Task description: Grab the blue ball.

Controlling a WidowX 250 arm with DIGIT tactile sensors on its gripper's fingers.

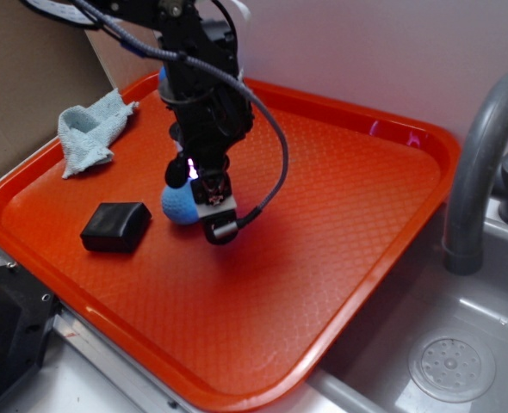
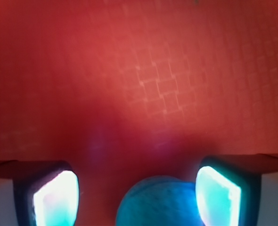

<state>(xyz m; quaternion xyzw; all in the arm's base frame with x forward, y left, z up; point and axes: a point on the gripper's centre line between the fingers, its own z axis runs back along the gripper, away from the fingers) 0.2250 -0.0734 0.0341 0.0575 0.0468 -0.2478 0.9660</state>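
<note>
Light-blue dimpled blue ball low between the spread, untouching fingers of the pincer, on orange tray.

Blue ball blurred, cut by wrist view's bottom edge (jaws' contact unclear)

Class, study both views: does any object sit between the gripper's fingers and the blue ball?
Nothing visible does. In the wrist view the blue ball lies between the two fingers, with a visible gap only on the left. The black block and the cloth lie off to the side on the tray.
</note>
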